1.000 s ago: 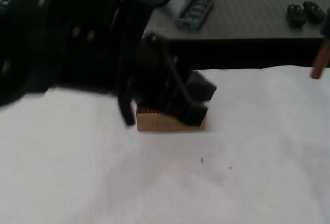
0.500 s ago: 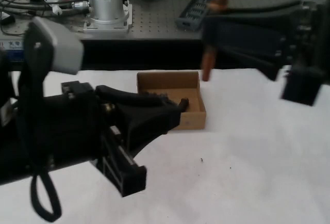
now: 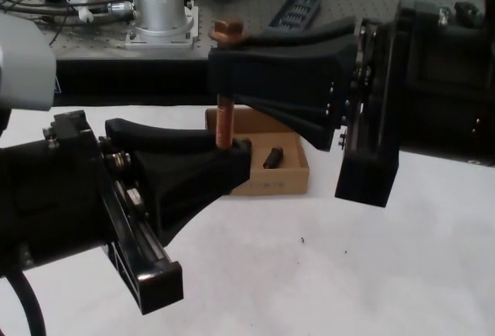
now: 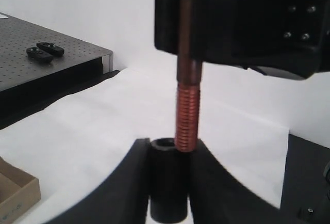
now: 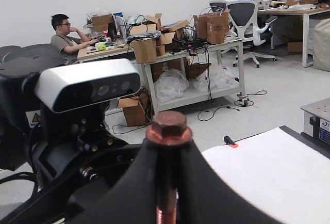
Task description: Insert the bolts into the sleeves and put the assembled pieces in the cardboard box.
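**Q:** Up in the air near the cardboard box (image 3: pixel 285 183), which step is this?

**A:** Insertion, I'd say. Right gripper (image 3: pixel 224 73) pinches the bolt (image 4: pixel 187 121) upright, and left gripper (image 3: pixel 236 154) clamps the sleeve (image 4: pixel 167 182) right below (tip looks off-centre, at the rim). Next: line up sideways, then push down.
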